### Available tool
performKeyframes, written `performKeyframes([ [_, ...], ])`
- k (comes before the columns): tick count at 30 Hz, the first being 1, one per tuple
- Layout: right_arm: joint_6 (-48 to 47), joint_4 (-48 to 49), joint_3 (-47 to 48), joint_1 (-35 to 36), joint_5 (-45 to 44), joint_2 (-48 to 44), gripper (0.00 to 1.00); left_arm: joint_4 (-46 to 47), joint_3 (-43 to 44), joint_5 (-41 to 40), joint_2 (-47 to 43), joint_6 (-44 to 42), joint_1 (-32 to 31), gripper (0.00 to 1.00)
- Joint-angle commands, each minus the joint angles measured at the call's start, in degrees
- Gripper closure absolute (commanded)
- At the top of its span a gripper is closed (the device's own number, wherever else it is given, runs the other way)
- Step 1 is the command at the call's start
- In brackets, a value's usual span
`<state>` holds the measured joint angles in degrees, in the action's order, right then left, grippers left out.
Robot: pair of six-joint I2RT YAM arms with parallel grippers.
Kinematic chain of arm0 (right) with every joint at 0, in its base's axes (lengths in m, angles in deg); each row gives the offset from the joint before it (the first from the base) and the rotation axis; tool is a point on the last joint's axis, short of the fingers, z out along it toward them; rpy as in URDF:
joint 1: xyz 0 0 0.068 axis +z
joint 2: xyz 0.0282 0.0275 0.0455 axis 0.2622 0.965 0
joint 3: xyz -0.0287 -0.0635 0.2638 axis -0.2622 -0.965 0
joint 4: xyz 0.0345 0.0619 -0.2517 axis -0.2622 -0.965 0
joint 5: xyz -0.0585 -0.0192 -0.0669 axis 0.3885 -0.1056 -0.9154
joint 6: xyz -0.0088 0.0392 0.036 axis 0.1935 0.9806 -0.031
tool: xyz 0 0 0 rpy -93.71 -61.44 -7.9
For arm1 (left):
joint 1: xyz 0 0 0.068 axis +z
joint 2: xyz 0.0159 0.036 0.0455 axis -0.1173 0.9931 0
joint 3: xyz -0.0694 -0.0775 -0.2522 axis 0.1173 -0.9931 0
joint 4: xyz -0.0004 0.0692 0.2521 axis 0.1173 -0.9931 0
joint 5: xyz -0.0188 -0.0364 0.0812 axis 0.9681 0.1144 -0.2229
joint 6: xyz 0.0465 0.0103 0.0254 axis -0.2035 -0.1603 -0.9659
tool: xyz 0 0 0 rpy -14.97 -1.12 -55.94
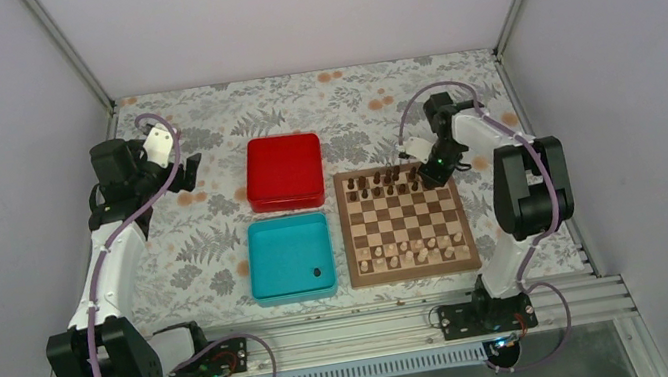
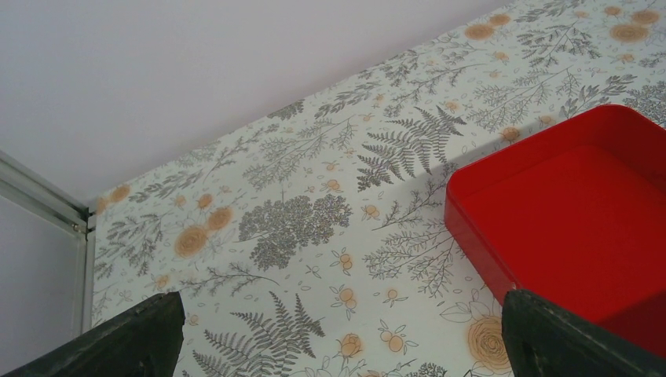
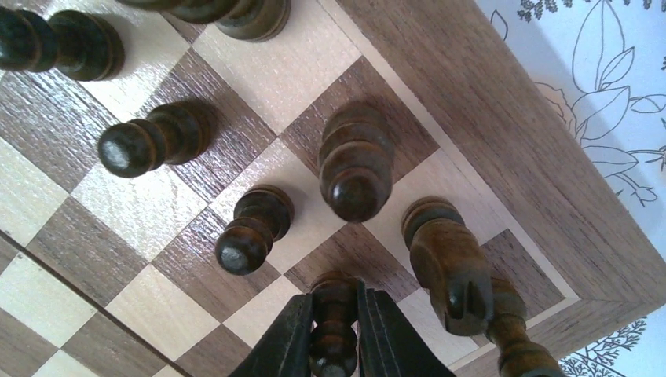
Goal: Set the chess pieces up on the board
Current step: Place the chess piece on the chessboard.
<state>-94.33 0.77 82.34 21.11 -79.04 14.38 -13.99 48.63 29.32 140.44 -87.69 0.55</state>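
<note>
The wooden board (image 1: 412, 259) lies right of centre. Dark chess pieces (image 1: 380, 182) stand in its far rows and pale ones in its near rows. My right gripper (image 1: 435, 170) is over the board's far right corner. In the right wrist view it (image 3: 336, 326) is shut on a dark pawn (image 3: 334, 308) that stands on a dark square. A dark knight (image 3: 449, 264), a bishop (image 3: 355, 161) and other pawns (image 3: 250, 231) stand close around it. One dark piece (image 1: 317, 272) lies in the teal tray (image 1: 290, 258). My left gripper (image 1: 192, 168) is open and empty above the cloth at the far left.
A red box (image 1: 284, 171) sits behind the teal tray; its corner shows in the left wrist view (image 2: 565, 220). The flowered cloth (image 1: 187, 242) covers the table. White walls close in the sides and back.
</note>
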Motion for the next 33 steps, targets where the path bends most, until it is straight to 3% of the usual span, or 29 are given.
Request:
performKeyframes([
  [1, -0.7, 0.8, 1.2, -0.5, 0.3, 0.5, 0.85, 0.2, 0.4, 1.5, -0.3, -0.3, 0.3, 0.0],
  [14, -0.7, -0.1, 1.4, -0.5, 0.9, -1.2, 0.75, -0.2, 0.6, 1.7, -0.5, -0.3, 0.3, 0.0],
  [20, -0.5, -4.9, 2.8, 0.5, 2.4, -4.6, 0.75, -0.3, 0.6, 1.9, -0.6, -0.2, 0.3, 0.0],
  [27, 4.5, -14.3, 5.7, 16.7, 1.9, -13.9, 0.64, -0.7, 0.8, 2.5, -0.5, -0.3, 0.3, 0.0],
  [33, 9.0, -16.1, 14.1, 33.6, 3.9, -11.4, 0.58, -0.8, 0.9, 2.7, -1.0, -0.3, 0.3, 0.0],
])
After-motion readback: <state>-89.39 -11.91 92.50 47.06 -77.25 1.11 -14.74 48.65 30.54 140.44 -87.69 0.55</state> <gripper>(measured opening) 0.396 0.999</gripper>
